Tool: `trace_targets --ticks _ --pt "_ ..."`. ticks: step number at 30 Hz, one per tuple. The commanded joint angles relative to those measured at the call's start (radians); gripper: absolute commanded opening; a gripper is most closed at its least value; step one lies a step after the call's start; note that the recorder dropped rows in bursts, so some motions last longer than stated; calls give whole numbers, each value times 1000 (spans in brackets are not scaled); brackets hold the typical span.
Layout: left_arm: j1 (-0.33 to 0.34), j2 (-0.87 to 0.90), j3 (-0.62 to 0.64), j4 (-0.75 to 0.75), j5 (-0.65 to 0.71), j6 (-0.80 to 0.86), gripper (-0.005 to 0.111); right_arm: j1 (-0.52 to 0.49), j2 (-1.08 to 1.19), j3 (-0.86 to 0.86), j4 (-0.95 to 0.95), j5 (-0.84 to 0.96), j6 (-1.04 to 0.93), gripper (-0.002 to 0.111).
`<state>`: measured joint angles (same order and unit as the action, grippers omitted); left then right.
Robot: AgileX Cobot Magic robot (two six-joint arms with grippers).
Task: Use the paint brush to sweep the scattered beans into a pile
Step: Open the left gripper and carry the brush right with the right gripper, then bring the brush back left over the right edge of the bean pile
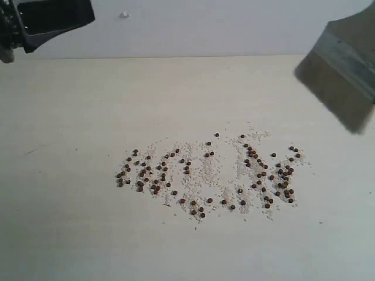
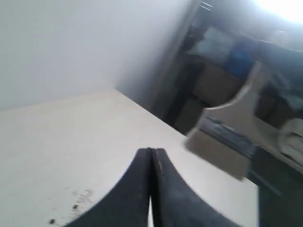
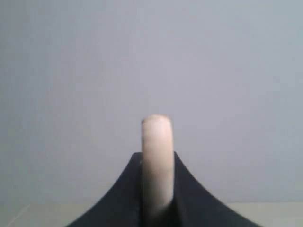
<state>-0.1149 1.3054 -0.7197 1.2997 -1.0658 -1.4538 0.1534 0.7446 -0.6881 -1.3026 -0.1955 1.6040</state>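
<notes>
- Pale desk (image 1: 70,234) bears beans (image 1: 211,172), strewn mid-surface.
- Right fingers (image 3: 199,198) clamp paint brush (image 1: 335,91), raised by far right corner for sweeping.
- Left fingers (image 2: 137,189) pressed together, empty, moving clear of the desk.

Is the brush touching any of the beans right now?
No, the brush is off at the right side of the exterior view, well apart from the beans spread on the table.
</notes>
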Motion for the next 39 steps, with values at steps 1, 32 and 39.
trace_targets --ticks 1,32,39 --pt "1 -180 113 -62 342 19 0 4 -198 87 28 129 22 0" --pt "118 -1033 554 -680 983 508 0 4 -174 229 15 178 -73 0" --pt "118 -1033 554 -680 983 508 0 4 -176 232 15 163 -56 0"
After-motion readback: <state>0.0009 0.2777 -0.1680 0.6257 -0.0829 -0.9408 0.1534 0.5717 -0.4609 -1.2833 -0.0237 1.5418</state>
